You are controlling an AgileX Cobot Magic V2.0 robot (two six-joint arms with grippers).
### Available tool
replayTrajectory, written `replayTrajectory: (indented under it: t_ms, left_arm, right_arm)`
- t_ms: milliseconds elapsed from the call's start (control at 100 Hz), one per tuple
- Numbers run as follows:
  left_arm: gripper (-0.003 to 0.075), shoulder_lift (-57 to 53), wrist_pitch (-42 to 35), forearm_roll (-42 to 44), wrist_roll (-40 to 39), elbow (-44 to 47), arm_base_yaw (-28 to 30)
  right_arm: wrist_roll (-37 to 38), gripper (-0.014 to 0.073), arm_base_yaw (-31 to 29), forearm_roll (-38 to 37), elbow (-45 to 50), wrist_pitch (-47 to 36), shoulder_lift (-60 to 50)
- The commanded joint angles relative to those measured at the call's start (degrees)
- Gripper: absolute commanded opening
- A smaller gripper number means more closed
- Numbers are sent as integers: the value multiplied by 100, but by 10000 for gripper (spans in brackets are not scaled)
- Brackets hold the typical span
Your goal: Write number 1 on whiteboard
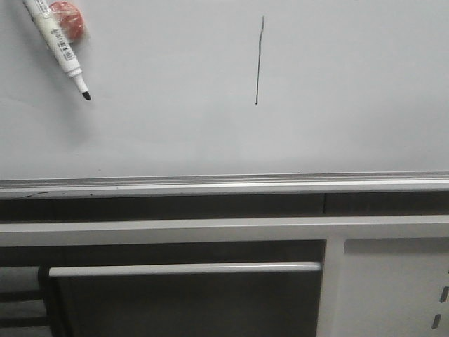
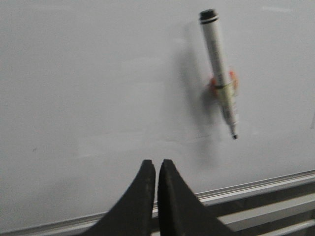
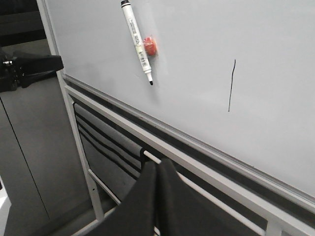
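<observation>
The number 1 [image 1: 259, 62] is a thin dark vertical stroke on the whiteboard [image 1: 337, 84], right of centre; it also shows in the right wrist view [image 3: 232, 86]. A white marker [image 1: 59, 43] with a black tip hangs uncapped on an orange-red magnetic holder [image 1: 69, 17] at the board's upper left; it shows in the left wrist view [image 2: 219, 71] and in the right wrist view [image 3: 137, 42]. My left gripper [image 2: 156, 163] is shut and empty, away from the board, below and left of the marker. My right gripper [image 3: 157, 163] is shut and empty, low before the frame.
A silver rail [image 1: 224, 184] runs along the whiteboard's lower edge. Below it stands a white cabinet frame with a bar handle [image 1: 182, 268]. The other arm's black body [image 3: 29, 69] shows beside the board's left edge in the right wrist view.
</observation>
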Motion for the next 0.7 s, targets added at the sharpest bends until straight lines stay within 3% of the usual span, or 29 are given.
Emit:
replayTrajectory:
  t_ms: [0, 270, 690]
  left_arm:
    - [-20, -288, -176, 162, -201, -1, 478]
    - [-20, -866, 124, 28, -226, 428, 1396]
    - [-20, -866, 70, -79, -226, 428, 1421]
  right_arm:
    - [0, -43, -17, 158, -148, -290, 51]
    - [0, -43, -17, 158, -148, -290, 51]
    - [0, -43, -17, 158, -148, -249, 51]
